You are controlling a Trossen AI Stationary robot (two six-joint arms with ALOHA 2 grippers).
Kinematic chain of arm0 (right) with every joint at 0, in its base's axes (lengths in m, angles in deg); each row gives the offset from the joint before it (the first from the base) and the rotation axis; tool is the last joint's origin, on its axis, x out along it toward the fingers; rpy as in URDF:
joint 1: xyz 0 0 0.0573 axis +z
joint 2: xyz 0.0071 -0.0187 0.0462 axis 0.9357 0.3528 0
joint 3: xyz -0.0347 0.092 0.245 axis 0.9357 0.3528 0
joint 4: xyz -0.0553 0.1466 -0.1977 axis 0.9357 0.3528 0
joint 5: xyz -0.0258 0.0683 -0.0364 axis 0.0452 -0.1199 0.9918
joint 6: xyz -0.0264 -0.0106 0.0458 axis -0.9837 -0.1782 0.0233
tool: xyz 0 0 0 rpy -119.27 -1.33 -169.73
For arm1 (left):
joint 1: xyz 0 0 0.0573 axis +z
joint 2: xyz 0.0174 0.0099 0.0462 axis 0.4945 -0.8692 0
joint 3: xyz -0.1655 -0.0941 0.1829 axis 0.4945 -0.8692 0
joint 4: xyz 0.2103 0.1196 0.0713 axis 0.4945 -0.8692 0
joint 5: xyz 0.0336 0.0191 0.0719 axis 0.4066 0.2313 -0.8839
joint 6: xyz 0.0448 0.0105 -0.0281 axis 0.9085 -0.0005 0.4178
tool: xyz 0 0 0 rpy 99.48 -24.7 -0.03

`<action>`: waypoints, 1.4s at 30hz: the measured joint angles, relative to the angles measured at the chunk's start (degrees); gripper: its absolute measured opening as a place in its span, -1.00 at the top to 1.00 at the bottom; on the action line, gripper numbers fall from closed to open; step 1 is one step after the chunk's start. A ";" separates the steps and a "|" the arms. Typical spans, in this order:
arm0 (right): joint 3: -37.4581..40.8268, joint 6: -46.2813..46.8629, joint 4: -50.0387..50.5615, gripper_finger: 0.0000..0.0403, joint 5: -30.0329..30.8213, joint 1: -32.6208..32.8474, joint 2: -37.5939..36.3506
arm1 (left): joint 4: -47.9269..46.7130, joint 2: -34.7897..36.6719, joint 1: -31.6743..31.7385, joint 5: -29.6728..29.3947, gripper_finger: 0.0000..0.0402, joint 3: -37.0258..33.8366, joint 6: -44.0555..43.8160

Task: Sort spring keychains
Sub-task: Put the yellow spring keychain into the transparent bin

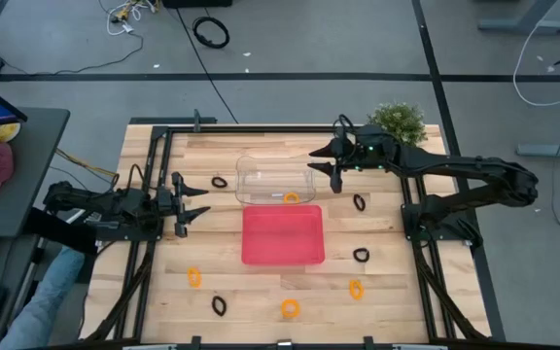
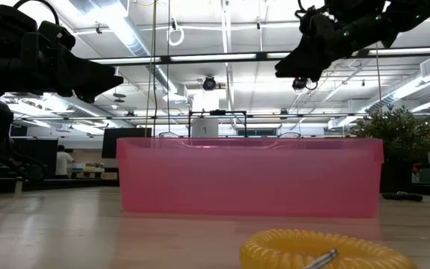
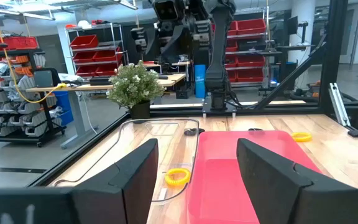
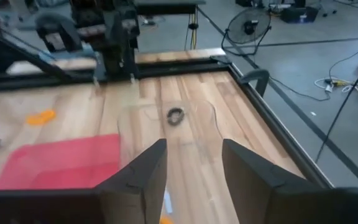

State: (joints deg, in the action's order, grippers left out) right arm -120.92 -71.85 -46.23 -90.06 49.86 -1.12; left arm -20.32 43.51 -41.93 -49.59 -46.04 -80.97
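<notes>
Two grippers are seen from above: the left gripper (image 1: pixel 200 208) is held spread beside the clear tray (image 1: pixel 257 166), the right gripper (image 1: pixel 323 161) parted and empty at that tray's other end, one orange spring keychain (image 1: pixel 291 198) lying inside. Other orange and black spring keychains are scattered around the red tray (image 1: pixel 282 236). At table height, a yellow-orange coil (image 2: pixel 327 251) is shown before the tray's wall. In the left wrist view, parted fingers (image 3: pixel 135 180) frame both trays. In the right wrist view, spread fingers (image 4: pixel 143 171) hold nothing.

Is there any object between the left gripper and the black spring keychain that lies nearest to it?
Nothing visible. The open left gripper hangs beside the small black coiled keychain, bare wooden table between them.
</notes>
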 joint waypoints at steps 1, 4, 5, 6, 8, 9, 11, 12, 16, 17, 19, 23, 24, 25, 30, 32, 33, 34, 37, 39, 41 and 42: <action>0.00 0.81 0.31 0.21 -0.01 0.40 -0.81 | -0.02 -0.02 0.00 0.00 -0.11 0.00 0.00; 0.00 1.81 1.53 0.21 -0.04 2.49 -2.81 | -0.02 -0.02 0.01 0.02 -0.11 0.00 0.00; 0.00 1.88 1.83 0.21 -0.02 3.42 -3.31 | -0.02 -0.02 0.00 0.01 -0.11 0.00 0.00; 0.00 1.90 1.79 0.21 -0.02 4.43 -3.65 | -0.02 -0.02 0.02 0.00 -0.11 -0.02 -0.02; 0.00 1.83 1.37 0.21 -0.03 6.69 -3.93 | 0.00 -0.02 0.00 0.00 -0.11 -0.02 -0.02; 0.00 1.70 0.99 0.21 -0.03 7.89 -3.90 | -0.02 0.00 0.02 0.00 -0.11 0.00 -0.01; 0.00 1.80 0.31 0.21 0.02 10.12 -3.56 | -0.02 -0.02 0.02 0.02 -0.11 0.00 0.00; 0.00 1.87 0.14 0.21 0.37 11.26 -3.35 | -0.01 -0.02 0.02 0.00 -0.11 0.00 -0.02; 0.00 1.93 0.33 0.21 2.15 15.68 -3.06 | -0.01 -0.02 0.01 0.01 -0.11 -0.02 -0.01; 0.00 2.36 0.38 0.21 2.83 16.77 -3.06 | 0.00 -0.02 0.02 0.00 -0.11 -0.02 -0.02; 0.00 4.00 0.45 0.21 4.14 19.14 -3.06 | -0.02 -0.01 0.00 0.00 -0.11 0.00 -0.02; 0.00 6.30 2.44 0.21 7.81 24.02 -3.06 | -0.02 -0.02 0.01 0.00 -0.11 -0.01 -0.01; 0.00 6.72 3.12 0.21 9.05 25.35 -3.06 | -0.02 -0.01 0.00 0.00 -0.11 0.00 0.00; 0.00 7.44 3.93 0.21 10.36 26.68 -3.06 | -0.02 -0.01 0.01 0.00 -0.11 -0.01 -0.01; 0.00 12.66 8.16 0.22 16.52 32.13 -3.04 | -0.02 0.00 0.00 0.00 -0.11 -0.02 -0.02; 0.00 15.66 10.10 0.24 18.25 34.10 -3.04 | -0.01 -0.02 0.00 0.00 -0.11 -0.01 -0.01; 0.00 17.25 10.95 0.25 19.06 35.10 -3.04 | -0.02 -0.02 0.02 0.01 -0.11 -0.01 -0.01; 0.00 18.69 11.79 0.26 19.67 36.11 -3.04 | -0.02 -0.01 0.00 0.00 -0.11 -0.01 0.00; 0.00 22.94 13.62 0.29 22.24 39.40 -3.04 | -0.02 -0.02 0.02 0.02 -0.11 -0.02 -0.02; 0.00 25.72 14.77 0.32 24.37 41.61 -3.04 | -0.02 0.00 0.02 0.00 -0.11 -0.02 0.00; 0.00 28.07 15.68 0.34 26.00 43.70 -3.04 | -0.02 -0.02 0.00 0.00 -0.11 -0.01 -0.02; 0.00 29.27 16.08 0.35 26.63 44.61 -3.04 | -0.02 -0.02 0.01 0.01 -0.11 -0.01 -0.01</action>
State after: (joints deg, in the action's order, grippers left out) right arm -120.92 -42.57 -30.15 -63.42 94.46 -4.16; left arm -20.34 43.49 -41.92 -49.58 -46.05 -80.98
